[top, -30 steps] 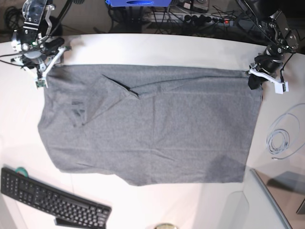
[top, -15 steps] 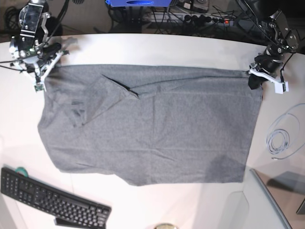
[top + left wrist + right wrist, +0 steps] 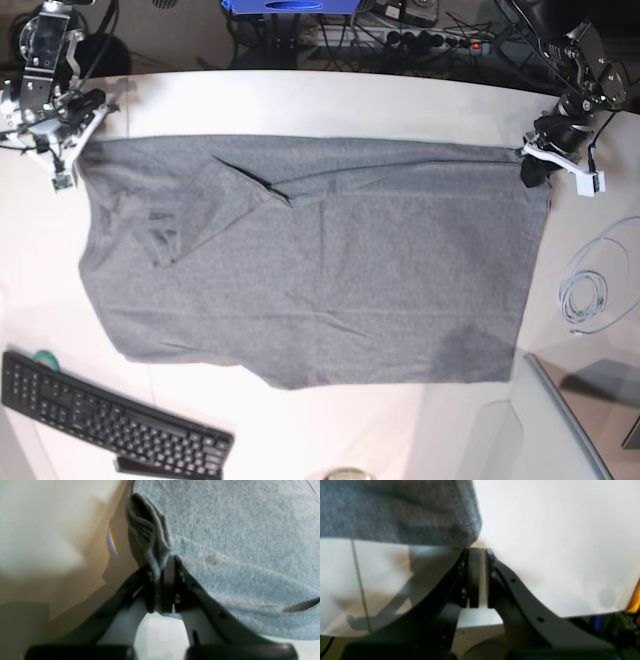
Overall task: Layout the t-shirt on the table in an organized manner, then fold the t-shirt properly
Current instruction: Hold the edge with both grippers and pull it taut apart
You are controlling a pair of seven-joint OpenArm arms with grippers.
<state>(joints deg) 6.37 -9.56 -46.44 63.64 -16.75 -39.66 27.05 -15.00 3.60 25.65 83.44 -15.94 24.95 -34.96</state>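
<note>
The right gripper [image 3: 62,135] has pulled off the heather-grey knit t-shirt [image 3: 320,260], jaws clenched empty. The shirt lies spread on the white table [image 3: 320,100]. The left gripper [image 3: 163,580] pinches its corner; pulling now could skew it.

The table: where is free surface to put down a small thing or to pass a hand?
Bare table lies along the far edge behind the t-shirt, and in front between its hem and the keyboard. The right side is crowded: a coiled cable lies there, and the left tool holds that corner.
</note>
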